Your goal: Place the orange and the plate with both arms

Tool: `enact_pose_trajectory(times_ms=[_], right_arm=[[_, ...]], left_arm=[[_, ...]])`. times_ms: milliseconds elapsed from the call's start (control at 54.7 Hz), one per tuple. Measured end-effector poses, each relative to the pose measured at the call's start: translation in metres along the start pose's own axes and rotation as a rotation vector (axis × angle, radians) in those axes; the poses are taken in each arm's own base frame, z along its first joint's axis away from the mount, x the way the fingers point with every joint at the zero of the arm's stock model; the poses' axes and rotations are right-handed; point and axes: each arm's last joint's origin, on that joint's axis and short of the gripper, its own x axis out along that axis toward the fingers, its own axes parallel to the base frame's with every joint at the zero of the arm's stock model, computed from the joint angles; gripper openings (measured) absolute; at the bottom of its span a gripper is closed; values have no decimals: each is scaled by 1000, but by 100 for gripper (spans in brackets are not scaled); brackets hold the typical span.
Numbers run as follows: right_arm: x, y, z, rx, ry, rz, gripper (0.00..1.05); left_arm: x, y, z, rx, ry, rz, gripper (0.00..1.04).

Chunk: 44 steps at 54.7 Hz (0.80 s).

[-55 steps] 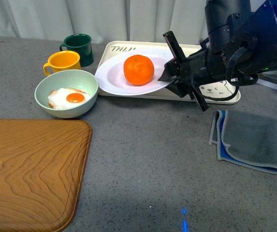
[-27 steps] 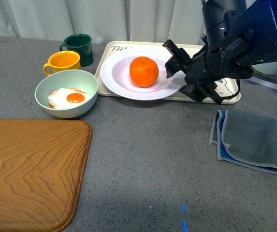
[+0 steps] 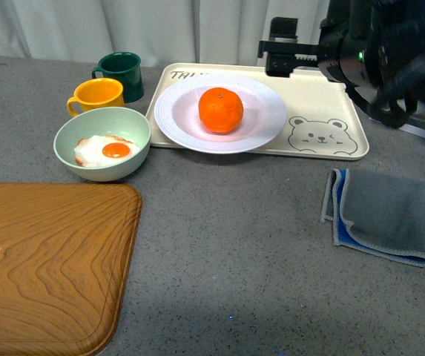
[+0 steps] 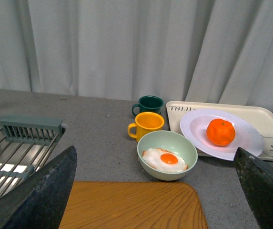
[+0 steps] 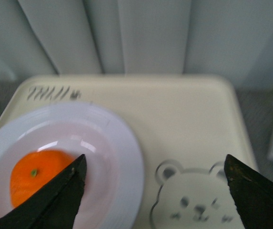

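The orange [image 3: 221,110] is sitting in the well of the plate [image 3: 265,122], which is resting on the left half of a cream bear tray [image 3: 349,107] at the far side of the tabletop [image 3: 234,245]. The plate's near rim is reaching the tray's front edge.

The right end effector [image 5: 154,157] is hovering by the tray's far edge, fingers spread wide and gripping nothing. Its wrist camera is looking down on the plate's rim and the printed bear.

The left end effector [image 4: 154,151] is hanging well back from the tray, likewise spread wide and empty. It is facing a pale green bowl [image 4: 148,143] holding a fried egg, with a yellow mug [image 4: 146,125] and a dark green mug [image 4: 150,104] behind. A wooden board [image 3: 49,259] is lying at the robot's near left and a folded grey cloth [image 3: 386,211] at its near right.

Neither task object is being touched. The orange is looking firm and light, its dimpled skin offering some grip, but it is round and apt to roll. Fingers closing across its widest part from above would likely hold it best. The plate is appearing stiff, smooth and probably slippery, possibly breakable, and too wide to span. A pinch on its broad ridged rim, kept level, seems the safer hold, since any tilt could send the fruit rolling.
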Motion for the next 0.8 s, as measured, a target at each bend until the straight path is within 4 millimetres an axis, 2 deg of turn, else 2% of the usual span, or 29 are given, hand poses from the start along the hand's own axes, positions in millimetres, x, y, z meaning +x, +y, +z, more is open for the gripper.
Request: enact_pose_trajectory(times_ms=[91,183,256,366,530,805], right_arm=[[-38,-26,-4,-23,-177,-5,59],[-74,-50,6,-24,-267,-21,41],[-98,-64,9,-28,-281,-35,27],[-132,-80,-3,-43,-245,-27,2],[-167,-92,-4,-47,-252,-20,1],[-208,-105,-2,-45,-250,-27,1]], left_arm=[[0,0,0,0,0,2,98],[0,0,0,0,0,2,98],[0,0,0,0,0,0,98],[0,0,0,0,0,1,98],[0,0,0,0,0,2,98],[0,0,0,0,0,1,98]])
